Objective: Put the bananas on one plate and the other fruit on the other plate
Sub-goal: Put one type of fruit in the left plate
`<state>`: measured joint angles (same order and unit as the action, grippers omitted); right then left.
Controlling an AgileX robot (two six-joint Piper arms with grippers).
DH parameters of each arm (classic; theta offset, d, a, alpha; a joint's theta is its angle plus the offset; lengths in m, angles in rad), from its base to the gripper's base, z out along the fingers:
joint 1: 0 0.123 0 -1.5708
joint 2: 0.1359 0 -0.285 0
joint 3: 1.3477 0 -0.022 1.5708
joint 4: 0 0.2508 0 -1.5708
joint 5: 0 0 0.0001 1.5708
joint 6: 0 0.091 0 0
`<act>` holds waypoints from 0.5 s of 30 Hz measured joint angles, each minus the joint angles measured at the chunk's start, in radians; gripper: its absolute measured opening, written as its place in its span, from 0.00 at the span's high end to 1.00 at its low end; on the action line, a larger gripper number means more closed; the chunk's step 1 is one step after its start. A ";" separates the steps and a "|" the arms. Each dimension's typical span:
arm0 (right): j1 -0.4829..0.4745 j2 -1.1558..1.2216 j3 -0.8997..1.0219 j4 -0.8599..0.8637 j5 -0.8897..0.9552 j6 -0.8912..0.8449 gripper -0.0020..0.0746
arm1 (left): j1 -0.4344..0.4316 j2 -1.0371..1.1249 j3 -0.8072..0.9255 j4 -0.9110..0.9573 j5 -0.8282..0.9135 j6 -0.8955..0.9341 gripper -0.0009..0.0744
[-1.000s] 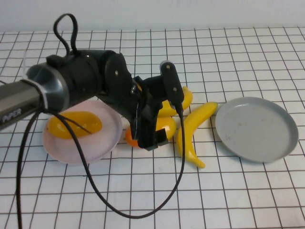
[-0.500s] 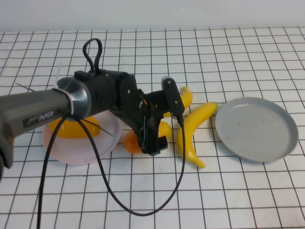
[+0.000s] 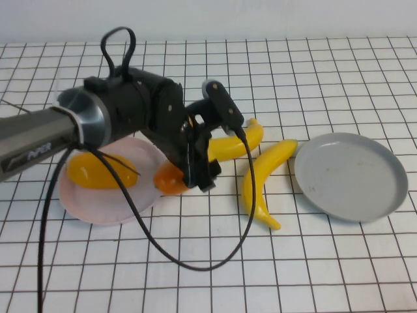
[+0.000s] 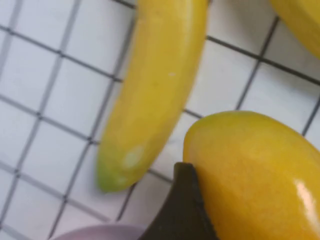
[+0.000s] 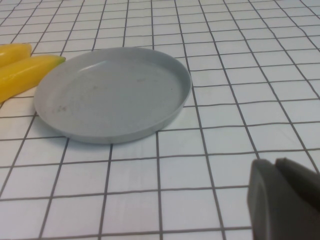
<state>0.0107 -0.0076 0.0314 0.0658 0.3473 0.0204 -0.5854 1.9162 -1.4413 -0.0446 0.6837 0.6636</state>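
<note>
My left gripper [image 3: 187, 171] is shut on an orange-yellow mango-like fruit [image 3: 167, 178] and holds it at the right rim of the pale pink plate [image 3: 98, 210]. In the left wrist view the held fruit [image 4: 255, 170] rests against one dark finger [image 4: 180, 212]. A second such fruit [image 3: 101, 171] lies on the pink plate. Two bananas [image 3: 238, 140] [image 3: 260, 186] lie on the table between the plates. The grey plate [image 3: 352, 176] stands empty at the right. My right gripper [image 5: 282, 200] is shut, low beside the grey plate [image 5: 112, 92], out of the high view.
The left arm and its black cable [image 3: 195, 261] stretch over the left half of the white gridded table [image 3: 313, 261]. In the left wrist view one banana [image 4: 155, 90] lies just beyond the held fruit. Banana tips [image 5: 25, 72] show beside the grey plate.
My left gripper has moved left and a little down, from beside the bananas to the pink plate's rim, and closed on the fruit. The rear banana now shows more fully.
</note>
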 joint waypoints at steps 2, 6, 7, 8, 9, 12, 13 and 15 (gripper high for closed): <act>0.000 0.000 0.000 0.000 0.000 0.000 1.00 | 0.000 -0.037 -0.023 0.097 0.025 -0.121 0.30; 0.000 0.000 0.000 0.000 0.000 0.000 0.99 | 0.009 -0.099 -0.045 0.325 0.058 -0.375 0.30; 0.000 0.000 0.000 0.000 0.000 0.000 0.99 | 0.019 -0.105 -0.046 0.369 0.066 -0.433 0.30; 0.000 0.000 0.000 0.000 0.000 0.000 0.99 | 0.028 -0.105 -0.048 0.388 0.076 -0.473 0.30; 0.000 0.000 0.000 0.000 0.000 0.000 1.00 | 0.044 -0.105 -0.048 0.397 0.087 -0.513 0.30; 0.000 0.000 0.000 0.000 0.000 0.000 0.99 | 0.099 -0.095 -0.048 0.372 0.128 -0.566 0.30; 0.000 0.000 0.000 0.000 0.000 0.000 0.99 | 0.117 -0.088 -0.048 0.348 0.140 -0.566 0.30; 0.000 0.000 0.000 0.000 0.000 0.000 1.00 | 0.144 -0.074 -0.048 0.288 0.158 -0.544 0.30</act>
<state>0.0107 -0.0076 0.0314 0.0658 0.3473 0.0204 -0.4415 1.8421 -1.4889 0.2437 0.8420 0.1195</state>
